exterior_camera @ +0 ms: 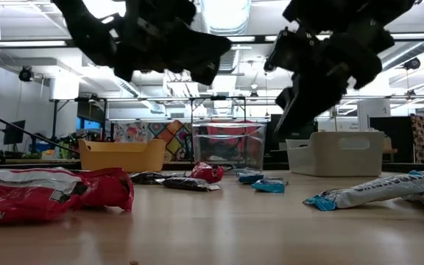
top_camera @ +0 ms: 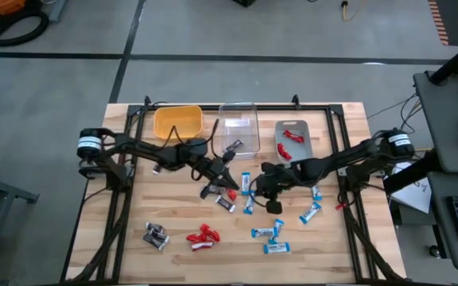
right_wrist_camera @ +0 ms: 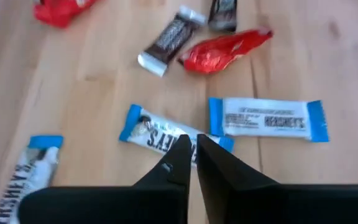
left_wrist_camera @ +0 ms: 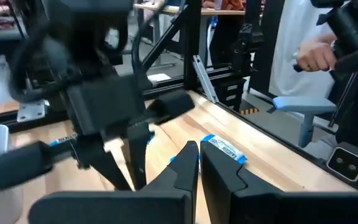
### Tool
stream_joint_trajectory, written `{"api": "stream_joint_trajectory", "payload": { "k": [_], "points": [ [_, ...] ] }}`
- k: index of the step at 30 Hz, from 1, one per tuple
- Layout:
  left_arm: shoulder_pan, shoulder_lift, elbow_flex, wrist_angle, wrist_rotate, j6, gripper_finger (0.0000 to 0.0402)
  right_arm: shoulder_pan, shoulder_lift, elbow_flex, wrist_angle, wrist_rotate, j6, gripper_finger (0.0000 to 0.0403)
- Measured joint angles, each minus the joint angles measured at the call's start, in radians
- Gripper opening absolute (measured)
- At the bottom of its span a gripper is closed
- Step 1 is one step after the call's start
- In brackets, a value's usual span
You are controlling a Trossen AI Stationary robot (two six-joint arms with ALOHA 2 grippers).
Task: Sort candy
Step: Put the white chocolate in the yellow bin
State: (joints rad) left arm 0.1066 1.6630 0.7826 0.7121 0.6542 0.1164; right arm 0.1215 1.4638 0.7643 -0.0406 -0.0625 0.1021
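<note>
Wrapped candy lies scattered flat on the wooden table: blue-and-white bars (top_camera: 266, 233) (right_wrist_camera: 265, 119), red pieces (top_camera: 203, 236) (exterior_camera: 50, 193) and dark brown ones with silvery ends (top_camera: 157, 236) (right_wrist_camera: 169, 40). My left gripper (top_camera: 227, 183) (left_wrist_camera: 197, 163) hovers shut over the table's middle, with nothing between its fingers. My right gripper (top_camera: 269, 189) (right_wrist_camera: 192, 149) faces it from the right. It is also shut and hangs above a blue-and-white bar (right_wrist_camera: 160, 134). In the low view both grippers are raised clear of the tabletop.
A yellow bin (top_camera: 177, 121), a clear bin (top_camera: 239, 127) and a grey bin (top_camera: 293, 141) stand in a row along the far edge; red pieces lie in the grey one. A black frame borders the table. A person's hand (left_wrist_camera: 316, 57) shows beyond the table.
</note>
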Motion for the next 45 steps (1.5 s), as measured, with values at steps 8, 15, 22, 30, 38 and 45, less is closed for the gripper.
{"api": "stream_joint_trajectory", "payload": {
  "k": [8,15,22,30,38,45],
  "points": [
    [-0.029,-0.187,-0.143,-0.008,-0.277,-0.049,0.0000,0.006,0.063,0.000,0.033,-0.024,-0.243,0.0118],
    [-0.082,-0.271,-0.191,-0.005,-0.387,-0.049,0.0000,0.007,0.126,0.001,0.064,-0.025,-0.470,0.0205],
    [-0.088,-0.286,-0.190,0.000,-0.393,-0.043,0.0000,0.002,0.194,0.044,0.082,-0.041,-0.562,0.0230],
    [-0.087,-0.282,-0.190,-0.004,-0.393,-0.043,0.0000,-0.038,0.272,0.107,0.057,-0.132,-0.581,0.0231],
    [-0.087,-0.282,-0.190,-0.010,-0.392,-0.030,0.0000,-0.079,0.322,0.119,0.063,-0.201,-0.547,0.0190],
    [-0.087,-0.282,-0.190,-0.014,-0.390,-0.028,0.0000,-0.083,0.334,0.119,0.074,-0.229,-0.570,0.0095]
  ]
}}
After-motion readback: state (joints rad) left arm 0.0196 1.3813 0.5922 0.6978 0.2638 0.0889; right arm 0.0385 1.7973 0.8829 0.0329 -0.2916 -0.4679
